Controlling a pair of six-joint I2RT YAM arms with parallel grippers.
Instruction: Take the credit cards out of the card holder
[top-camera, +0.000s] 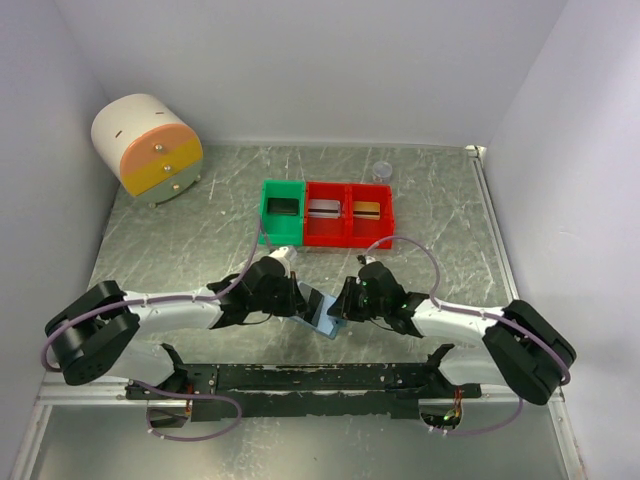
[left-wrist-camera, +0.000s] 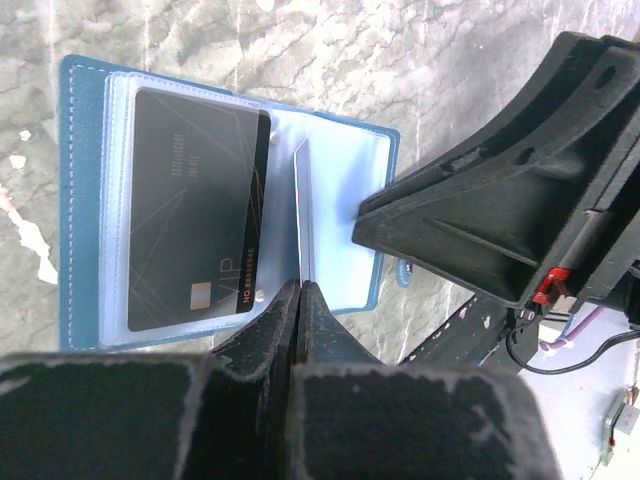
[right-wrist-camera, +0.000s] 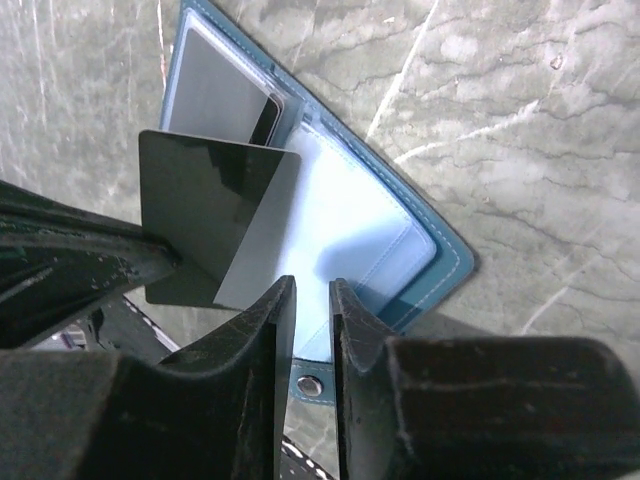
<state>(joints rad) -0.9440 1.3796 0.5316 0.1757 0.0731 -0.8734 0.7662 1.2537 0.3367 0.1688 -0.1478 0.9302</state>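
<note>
**Top external view.** The left gripper (top-camera: 298, 298) and the right gripper (top-camera: 345, 300) meet tip to tip over the middle of the table (top-camera: 440, 215). The blue card holder (top-camera: 327, 318) lies directly between and beneath them. Well beyond both tools stand a green bin (top-camera: 266, 212) and a red bin (top-camera: 349, 238), side by side and touching. A round drawer unit (top-camera: 147, 148) stands far off to the left gripper's outer side. Jaw states cannot be read at this scale.

**Left wrist view.** The left gripper's fingers (left-wrist-camera: 270, 325) are pressed together on the near edge of the held card (left-wrist-camera: 304, 215). That card stands on edge, seen as a thin line running straight ahead from the tips. The card holder lies open and flat beneath the card. To the left of the tips, the pocketed card (left-wrist-camera: 195, 210), dark and marked "VIP", sits in a clear sleeve of the far panel. The black body of the right gripper fills the space to the right, over the holder's edge.

**Right wrist view.** The right gripper's jaws stand narrowly parted with nothing between them. Through the gap show the pale inner panel and the snap (right-wrist-camera: 310, 385) of the card holder. Whether the tips touch the panel cannot be told. Ahead and to the left, the held card rises upright, dark and glossy, clamped at its left edge by the left gripper. The pocketed card lies farther ahead, in the far panel.
</note>
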